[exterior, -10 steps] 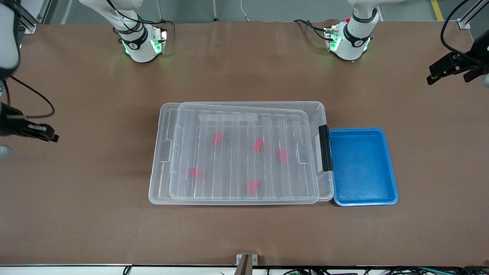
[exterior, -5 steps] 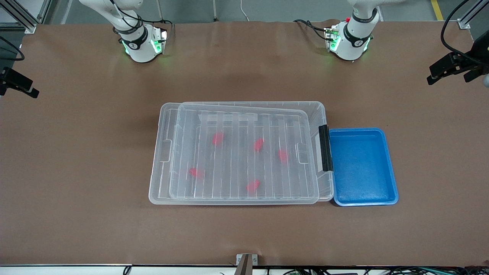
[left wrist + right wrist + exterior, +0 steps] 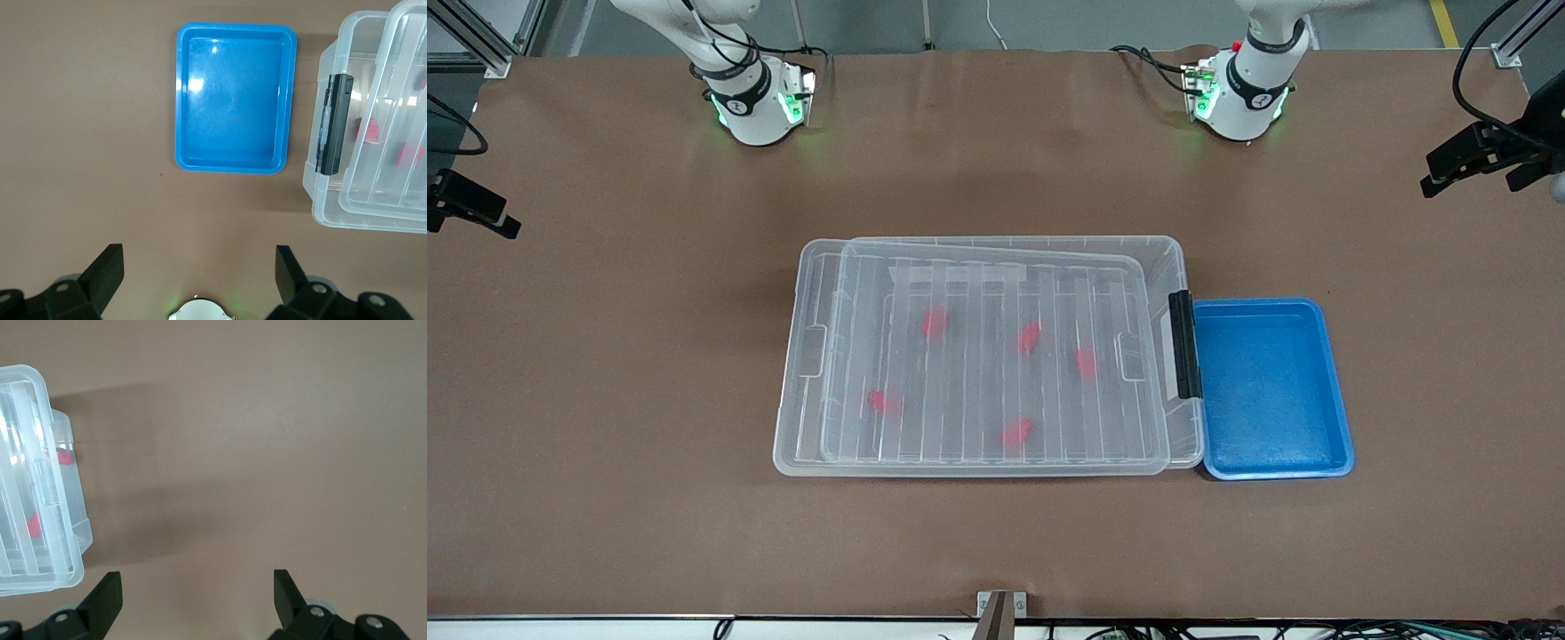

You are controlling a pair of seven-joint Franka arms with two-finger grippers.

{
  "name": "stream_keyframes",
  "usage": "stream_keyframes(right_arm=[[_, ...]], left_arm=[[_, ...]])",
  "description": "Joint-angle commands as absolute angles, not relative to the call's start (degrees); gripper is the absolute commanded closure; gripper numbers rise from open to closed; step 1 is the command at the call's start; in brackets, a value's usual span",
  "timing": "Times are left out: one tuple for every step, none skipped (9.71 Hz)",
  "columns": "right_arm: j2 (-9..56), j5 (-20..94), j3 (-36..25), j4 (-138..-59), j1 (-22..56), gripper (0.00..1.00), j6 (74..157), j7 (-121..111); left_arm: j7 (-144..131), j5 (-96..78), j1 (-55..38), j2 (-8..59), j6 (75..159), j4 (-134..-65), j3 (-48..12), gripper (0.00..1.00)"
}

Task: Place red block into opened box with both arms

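The clear box [image 3: 790, 400] sits mid-table with its ribbed lid [image 3: 996, 276] lying over it, slightly askew. Its black latch [image 3: 1184, 345] faces the left arm's end. Several red blocks lie inside under the lid, among them one [image 3: 934, 322] and another [image 3: 1016, 433]. Three show in the left wrist view [image 3: 370, 130] and two in the right wrist view [image 3: 65, 458]. My left gripper [image 3: 1472, 178] [image 3: 198, 263] hangs open over bare table at the left arm's end. My right gripper [image 3: 476, 212] [image 3: 197, 587] hangs open and empty over bare table at the right arm's end.
An empty blue tray [image 3: 1343, 427] [image 3: 180, 100] stands against the box's latch end, toward the left arm's end. Brown table surface stretches wide on every side of the box. A small metal bracket [image 3: 1000, 604] sits at the table's near edge.
My right gripper has swung along the table's end toward the robots' side, with the arm's blur gone from view. In the last half second it shifted only slightly. The left arm has not moved.
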State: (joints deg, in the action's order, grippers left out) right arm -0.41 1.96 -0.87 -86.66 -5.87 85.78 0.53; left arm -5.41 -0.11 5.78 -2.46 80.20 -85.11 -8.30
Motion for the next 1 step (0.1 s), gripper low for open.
stream_keyframes(right_arm=[[-0.88, 1.14, -0.79, -87.19, -6.06, 0.00, 86.13, 1.14]], left_arm=[[-4.04, -0.62, 5.89, -1.76, 79.45, -85.61, -8.17, 0.00]])
